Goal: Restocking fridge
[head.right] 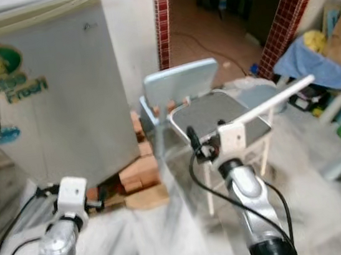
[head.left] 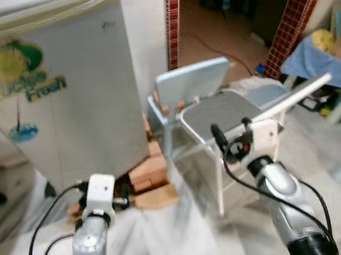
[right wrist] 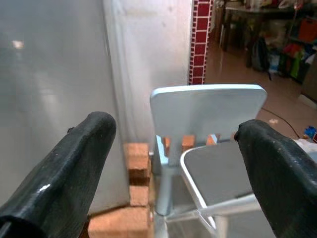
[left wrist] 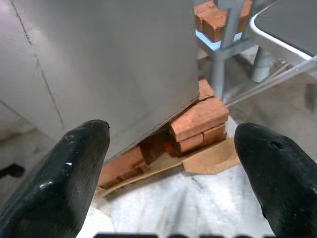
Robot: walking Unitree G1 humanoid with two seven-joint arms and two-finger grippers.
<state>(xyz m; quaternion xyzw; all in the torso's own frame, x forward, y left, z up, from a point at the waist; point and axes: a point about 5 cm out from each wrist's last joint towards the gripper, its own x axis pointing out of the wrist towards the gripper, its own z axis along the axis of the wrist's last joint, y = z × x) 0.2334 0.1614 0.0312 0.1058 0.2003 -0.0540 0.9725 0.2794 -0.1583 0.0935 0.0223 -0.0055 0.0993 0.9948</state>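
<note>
A small grey fridge [head.left: 60, 98] with a green "Fresh" sticker stands shut at the left, raised on red bricks [head.left: 148, 174]. My left gripper [left wrist: 171, 144] is open and empty, held low in front of the fridge's lower corner and the bricks [left wrist: 198, 121]. Further right, my right gripper [right wrist: 176, 124] is also open and empty, raised before a pale blue chair [right wrist: 208, 106] and a grey-seated stool [head.left: 225, 111]. The picture is blurred by motion.
A piece of cardboard [head.left: 158, 197] lies on the floor by the bricks. Right of the fridge is a doorway [head.left: 218, 14] framed by red tiled posts. At the far right, a blue cloth [head.left: 313, 61] hangs over cluttered furniture.
</note>
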